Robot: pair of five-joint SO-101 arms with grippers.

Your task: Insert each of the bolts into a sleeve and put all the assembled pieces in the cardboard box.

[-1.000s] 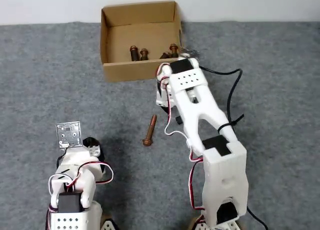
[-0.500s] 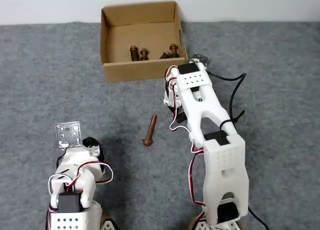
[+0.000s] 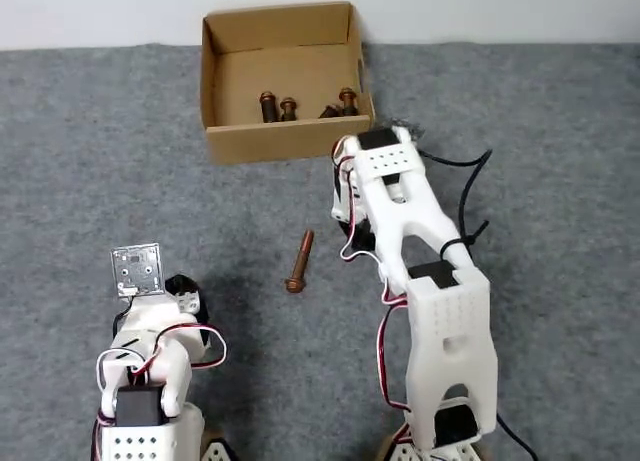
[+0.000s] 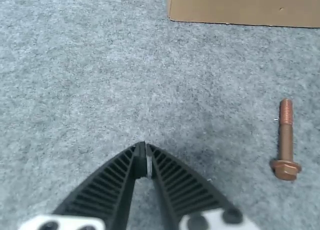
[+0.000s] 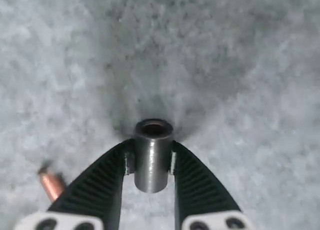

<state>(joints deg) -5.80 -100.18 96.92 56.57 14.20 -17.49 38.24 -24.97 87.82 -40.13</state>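
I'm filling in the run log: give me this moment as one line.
left gripper: shut, empty | right gripper: shut on sleeve | bolt: loose on carpet | cardboard box: assembled pieces inside

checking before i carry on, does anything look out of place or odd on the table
Nothing looks damaged or spilled. One bolt lies alone on the grey carpet, outside the cardboard box, with no sleeve on it. The right gripper holds a bare sleeve.

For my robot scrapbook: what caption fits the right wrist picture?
Right pincer shut on a dark metal sleeve, grey carpet behind, a copper bolt tip close by.
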